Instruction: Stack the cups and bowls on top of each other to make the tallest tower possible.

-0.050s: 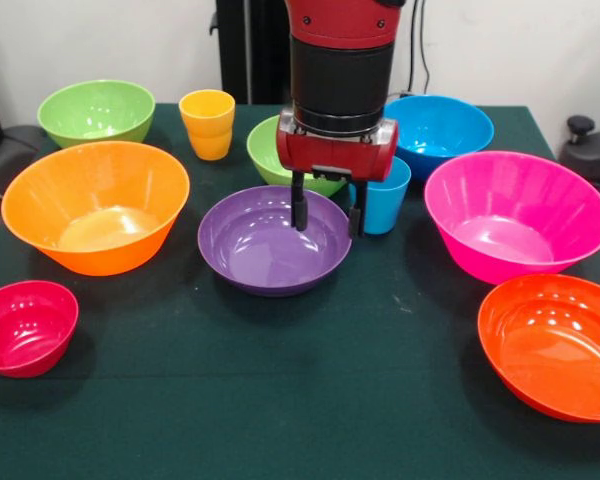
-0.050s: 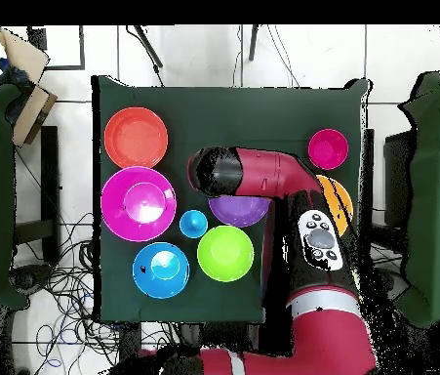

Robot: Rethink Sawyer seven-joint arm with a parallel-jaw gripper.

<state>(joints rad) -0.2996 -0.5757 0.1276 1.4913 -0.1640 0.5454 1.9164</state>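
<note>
The arm (image 1: 342, 60) comes straight down, its black wrist and red head vertical above the middle of the green table (image 1: 280, 400). In the overhead view the arm (image 2: 262, 174) reaches across the cloth and covers most of what lies under it. The gripper (image 1: 328, 212) points downward with its two dark fingers (image 1: 300, 205) spread apart, holding nothing.

Directly below and between the fingertips sits the purple bowl (image 1: 270, 245); the tips hang over its near right rim (whether they touch the rim cannot be told). Just behind the one finger, partly hidden by the gripper's red head, is a green bowl (image 1: 270, 150). Right beside the other finger stands the light blue cup (image 1: 385, 200), upright, and behind that the blue bowl (image 1: 440, 125).

Farther out on the blue cup's side lie the large pink bowl (image 1: 505, 215) and, nearer the camera, the red-orange bowl (image 1: 552, 345). On the opposite side of the fingers are the large orange bowl (image 1: 95, 205), the small crimson bowl (image 1: 25, 325) and a second green bowl (image 1: 95, 110). The yellow-orange cup (image 1: 208, 124) stands upright beyond the fingers, between the two green bowls.

Every bowl and cup rests separately on the cloth, mouths up, none nested in another.
</note>
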